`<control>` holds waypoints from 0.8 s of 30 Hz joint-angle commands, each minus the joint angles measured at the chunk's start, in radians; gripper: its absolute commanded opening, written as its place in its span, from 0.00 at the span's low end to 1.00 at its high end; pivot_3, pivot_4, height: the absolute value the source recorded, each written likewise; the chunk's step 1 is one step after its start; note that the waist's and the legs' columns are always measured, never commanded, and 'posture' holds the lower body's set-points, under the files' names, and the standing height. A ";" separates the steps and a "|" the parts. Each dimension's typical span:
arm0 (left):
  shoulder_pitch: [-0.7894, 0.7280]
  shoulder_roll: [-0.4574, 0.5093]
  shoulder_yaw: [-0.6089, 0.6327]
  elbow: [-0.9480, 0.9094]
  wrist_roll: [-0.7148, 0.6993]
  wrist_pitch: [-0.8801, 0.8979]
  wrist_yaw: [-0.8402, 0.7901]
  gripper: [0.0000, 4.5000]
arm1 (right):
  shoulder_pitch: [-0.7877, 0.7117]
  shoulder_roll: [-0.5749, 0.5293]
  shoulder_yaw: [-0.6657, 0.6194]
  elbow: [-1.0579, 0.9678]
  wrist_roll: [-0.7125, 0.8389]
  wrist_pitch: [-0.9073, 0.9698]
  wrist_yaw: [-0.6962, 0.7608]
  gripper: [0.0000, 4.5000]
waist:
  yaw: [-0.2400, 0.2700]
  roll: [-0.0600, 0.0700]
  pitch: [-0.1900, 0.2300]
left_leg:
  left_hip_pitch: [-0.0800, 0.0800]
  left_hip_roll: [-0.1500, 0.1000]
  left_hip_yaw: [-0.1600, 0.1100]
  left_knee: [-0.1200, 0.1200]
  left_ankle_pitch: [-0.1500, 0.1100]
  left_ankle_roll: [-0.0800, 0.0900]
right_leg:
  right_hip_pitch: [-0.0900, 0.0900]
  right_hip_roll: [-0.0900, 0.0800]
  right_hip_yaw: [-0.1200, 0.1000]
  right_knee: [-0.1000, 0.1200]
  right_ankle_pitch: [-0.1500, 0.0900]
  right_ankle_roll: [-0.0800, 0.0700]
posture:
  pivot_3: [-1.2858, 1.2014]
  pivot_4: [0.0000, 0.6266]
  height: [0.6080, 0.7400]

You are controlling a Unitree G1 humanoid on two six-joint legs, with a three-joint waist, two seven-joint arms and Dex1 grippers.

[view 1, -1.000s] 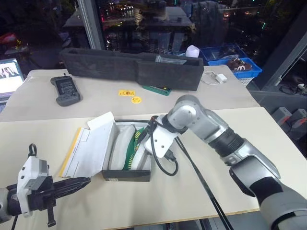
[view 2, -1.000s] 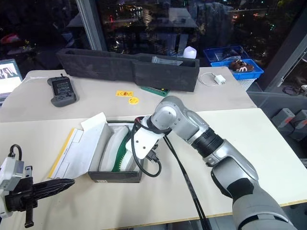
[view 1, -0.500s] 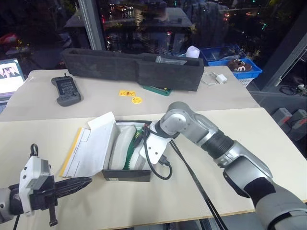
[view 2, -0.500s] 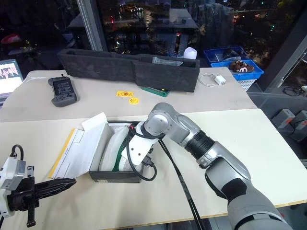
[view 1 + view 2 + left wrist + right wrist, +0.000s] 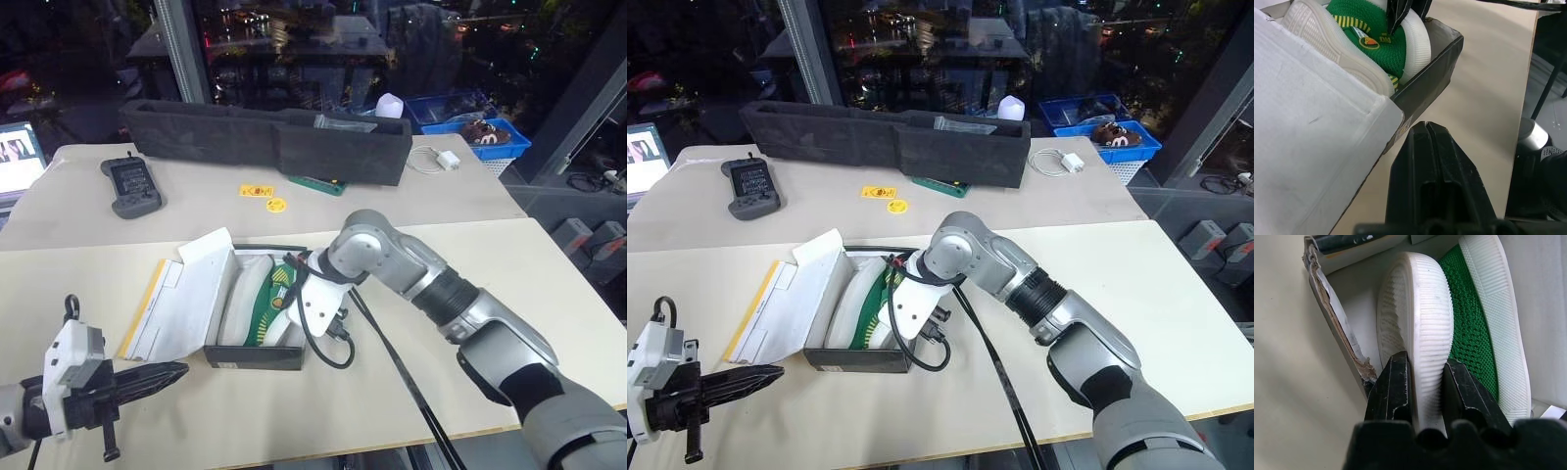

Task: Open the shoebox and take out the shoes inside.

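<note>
Two shoes [image 5: 263, 302] sit on edge inside the open shoebox [image 5: 257, 356], near the front-middle of the table [image 5: 441, 382], lid folded open to the robot's left. Both look light, w/ soft green knit uppers and ribbed white rubber soles; the knit should squash under a pinch, while the sole rim is firmer and grippy, so prob. the best place to take hold. The box's cardboard wall is torn at the near corner and looks flimsy, so it may drag along if a shoe snags.

Right gripper [image 5: 1422, 396] is down in the box's right half, fingers [image 5: 1393, 391] narrowed onto the sole edge of the nearer shoe, one finger on each side of the rim. Looks like a hold, though whether it's firm enough to lift I can't say. Right arm reaches across from the robot's right, wrist bent steeply down and toward the left, cable looping beside the box.

Left gripper [image 5: 147, 379] hangs low over the table's front-left part, jaws pressed together on nothing, pointing toward the box, just short of it in the left wrist view.
</note>
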 commanded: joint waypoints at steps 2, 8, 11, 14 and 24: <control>-0.012 -0.001 -0.005 0.005 -0.001 -0.016 -0.007 0.00 | 0.030 -0.013 -0.033 -0.056 0.044 -0.001 -0.004 0.09 | 0.001 0.000 0.000 | 0.000 0.000 0.000 0.000 0.000 0.000 | 0.000 0.000 0.000 0.000 0.000 0.000 | 0.52 0.24 0.94; -0.024 0.001 -0.015 0.016 0.002 -0.016 -0.009 0.00 | 0.040 -0.008 -0.052 -0.056 0.069 -0.004 -0.017 0.09 | 0.000 0.000 0.000 | 0.000 0.000 0.000 0.000 0.000 0.000 | 0.000 0.000 0.000 0.000 0.000 0.000 | 0.52 0.24 0.94; -0.031 0.005 -0.022 0.023 0.005 -0.019 -0.013 0.00 | 0.044 0.032 -0.114 -0.062 0.155 0.112 -0.033 0.09 | 0.000 0.000 0.000 | 0.000 0.000 0.000 0.000 0.000 0.000 | 0.000 0.000 0.000 0.000 0.000 0.000 | 0.52 0.24 0.94; -0.043 0.009 -0.032 0.032 0.011 -0.022 -0.014 0.00 | 0.009 0.076 -0.201 -0.040 0.231 0.169 -0.081 0.09 | -0.002 0.000 0.000 | 0.000 0.000 0.000 0.000 0.000 0.000 | -0.001 0.000 0.000 0.001 0.000 -0.001 | 0.52 0.24 0.94; -0.062 0.015 -0.041 0.047 0.026 -0.022 -0.030 0.00 | -0.036 0.083 -0.326 -0.016 0.342 0.264 -0.107 0.09 | 0.003 0.000 0.000 | 0.000 0.000 0.000 0.000 0.000 0.000 | -0.001 0.000 0.000 0.003 -0.001 -0.002 | 0.52 0.24 0.94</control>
